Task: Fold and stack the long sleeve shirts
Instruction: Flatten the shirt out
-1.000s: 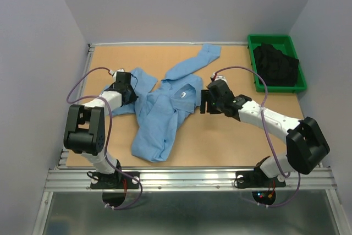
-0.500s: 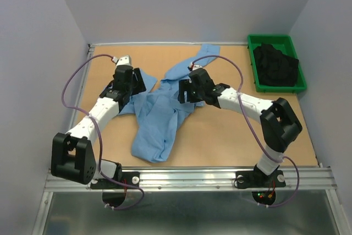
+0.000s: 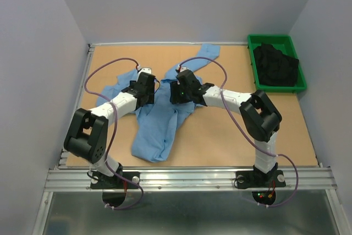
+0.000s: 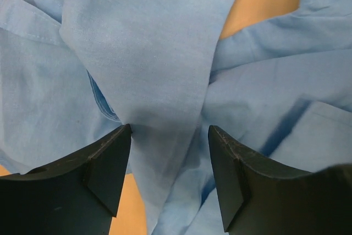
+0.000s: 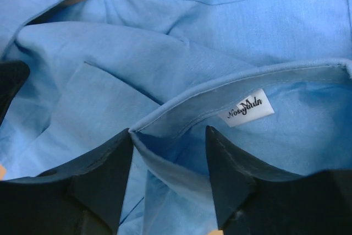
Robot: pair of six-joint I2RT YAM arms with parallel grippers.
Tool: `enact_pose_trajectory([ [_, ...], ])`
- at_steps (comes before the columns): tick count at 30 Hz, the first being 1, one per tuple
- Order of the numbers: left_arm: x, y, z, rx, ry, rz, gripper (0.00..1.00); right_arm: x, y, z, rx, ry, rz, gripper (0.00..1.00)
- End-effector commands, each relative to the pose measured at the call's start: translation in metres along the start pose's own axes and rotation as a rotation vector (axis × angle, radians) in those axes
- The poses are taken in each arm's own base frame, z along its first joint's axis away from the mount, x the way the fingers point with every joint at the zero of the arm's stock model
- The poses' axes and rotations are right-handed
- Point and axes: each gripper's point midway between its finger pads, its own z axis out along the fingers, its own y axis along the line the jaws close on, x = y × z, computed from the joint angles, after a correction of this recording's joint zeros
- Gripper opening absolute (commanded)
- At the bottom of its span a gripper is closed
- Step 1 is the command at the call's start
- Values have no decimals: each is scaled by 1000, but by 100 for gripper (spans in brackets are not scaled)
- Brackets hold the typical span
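Right wrist, shirt collar (image 5: 170, 163) between parted jaws

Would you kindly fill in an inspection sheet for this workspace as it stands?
Surface: brown table, partly covered by the shirt.
Job's things: one light blue shirt, rumpled and unfolded, mid-table; no stack seen.
Clutter: green bin at the far right corner, holding dark items.
Grippers: left gripper open over a strip of shirt fabric; right gripper open astride the collar edge.
Cables: purple cables loop above both arms.
Surroundings: pale walls on three sides.
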Motion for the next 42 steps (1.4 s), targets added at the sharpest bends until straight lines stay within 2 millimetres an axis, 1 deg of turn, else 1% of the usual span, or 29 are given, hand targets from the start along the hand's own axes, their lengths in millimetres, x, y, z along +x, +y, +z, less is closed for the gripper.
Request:
enact_pose_trajectory([
  [1,-16,8,5,-83,-32,22,68,-29,14,0,-27,-82,19,53],
  [3,-18,11,7,-108,-38,9,66,-25,9,-1,-7,-78,23,45],
  [4,-18,12,8,-122,-40,4,65,-26,7,-3,3,-85,22,39],
  [5,-18,15,9,-136,-43,-1,65,-25,2,-4,24,-92,18,36],
  [6,-21,18,9,-159,-53,-13,64,-23,-3,-7,37,-93,14,30],
  [8,-23,23,10,-174,-62,-33,63,-22,-9,-11,60,-99,1,25],
  [10,-27,27,10,-189,-69,-61,63,-15,-16,-15,79,-93,-8,17],
  [11,-28,32,10,-198,-70,-79,63,-19,-17,-20,85,-108,-11,15],
  [13,-31,37,11,-202,-78,-113,63,-17,-23,-27,103,-113,-13,10],
  [15,-31,44,13,-204,-73,-142,63,-12,-28,-31,119,-112,-16,8],
  [16,-33,46,13,-201,-76,-161,63,-16,-30,-37,126,-128,-14,8],
  [20,-35,57,15,-170,-79,-244,63,-15,-38,-48,144,-140,-6,7],
  [22,-33,69,18,-171,-75,-290,63,-14,-43,-52,158,-145,-4,6],
  [23,-31,67,20,-141,-67,-322,63,-10,-47,-53,166,-141,-4,6],
  [24,-27,78,22,-146,-56,-356,63,-11,-49,-57,171,-148,0,6],
  [26,-29,82,22,-122,-70,-406,63,-11,-56,-62,193,-157,5,5],
  [28,-23,83,23,-86,-56,-468,63,-6,-66,-68,217,-160,12,4],
  [29,-25,91,21,-84,-68,-505,63,-5,-73,-71,236,-166,24,4],
  [30,-17,89,22,-53,-49,-532,63,4,-82,-72,254,-152,31,4],
  [31,-19,95,19,-45,-63,-586,62,2,-88,-77,264,-163,49,4],
  [33,-15,91,16,13,-51,-641,62,9,-98,-82,284,-160,71,4],
  [34,-3,90,16,21,-32,-661,62,18,-106,-82,299,-145,83,4],
  [36,-3,85,9,74,-43,-722,61,22,-116,-87,316,-148,117,4],
  [37,11,83,9,75,-21,-739,61,25,-121,-88,325,-145,130,6],
  [38,8,78,2,113,-32,-770,60,33,-130,-89,346,-136,154,7],
  [39,21,79,2,121,-6,-802,60,34,-135,-91,354,-140,169,10],
  [40,26,77,0,134,1,-818,60,38,-139,-92,363,-136,183,12],
  [41,25,75,-6,154,-13,-832,60,44,-150,-93,386,-127,213,13],
  [42,38,70,-8,167,16,-861,60,46,-155,-94,394,-129,230,13],
])
